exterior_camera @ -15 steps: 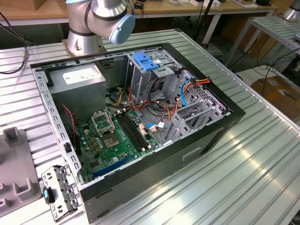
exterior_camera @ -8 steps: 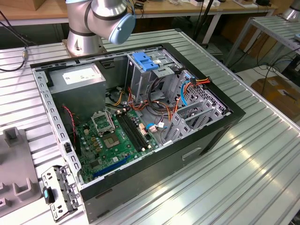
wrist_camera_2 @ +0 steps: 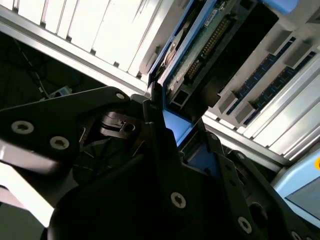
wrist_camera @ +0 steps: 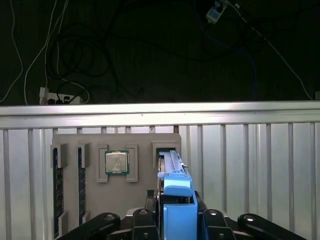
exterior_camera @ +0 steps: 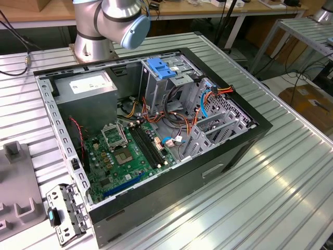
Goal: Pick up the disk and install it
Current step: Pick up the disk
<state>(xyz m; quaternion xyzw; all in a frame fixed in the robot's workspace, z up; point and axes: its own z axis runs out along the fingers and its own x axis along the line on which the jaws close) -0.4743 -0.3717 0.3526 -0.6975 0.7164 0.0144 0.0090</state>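
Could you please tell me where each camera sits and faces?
Exterior view: above, looking down into the open black computer case; the grey arm joint shows.
First wrist view: faces the grey parts tray past the black gripper.
Second wrist view: close beside the gripper.
Shared: both wrist views show it shut on the blue-framed dark disk.

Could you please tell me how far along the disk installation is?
Done: the gripper is at the disk, by the grey parts tray. In hand: it is shut on the disk's blue carrier frame, as seen in both wrist views. Left: the disk is not yet in the open computer case.
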